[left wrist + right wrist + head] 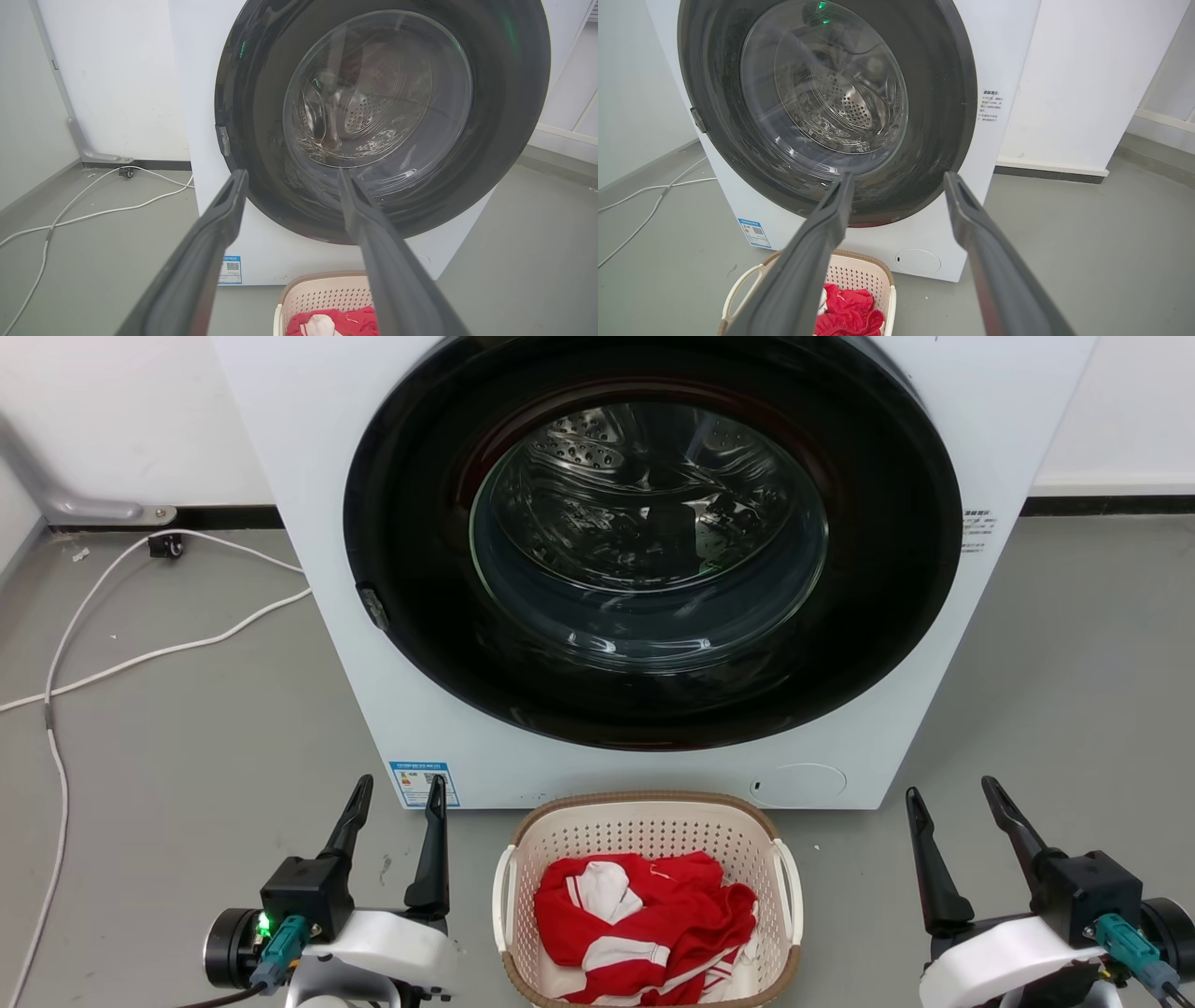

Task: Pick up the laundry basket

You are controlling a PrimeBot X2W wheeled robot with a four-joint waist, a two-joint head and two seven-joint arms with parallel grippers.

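Note:
The laundry basket (644, 831) sits on the floor right in front of the washing machine, cream with perforated walls, a brown rim and white side handles. Red and white clothing (644, 924) lies inside it. My left gripper (397, 791) hangs open to the basket's left, clear of it, with nothing between its fingers. To the basket's right my right gripper (952, 793) is also open and empty. The left wrist view has the basket (322, 291) low between my left gripper's (292, 175) fingers; in the right wrist view the basket (861, 275) lies lower left of my right gripper (899, 179).
A white front-loading washing machine (308, 523) with its dark round door shut stands directly behind the basket. White cables (140, 653) trail over the grey floor at the left. A white wall (1083, 84) runs behind; bare floor spreads on both sides.

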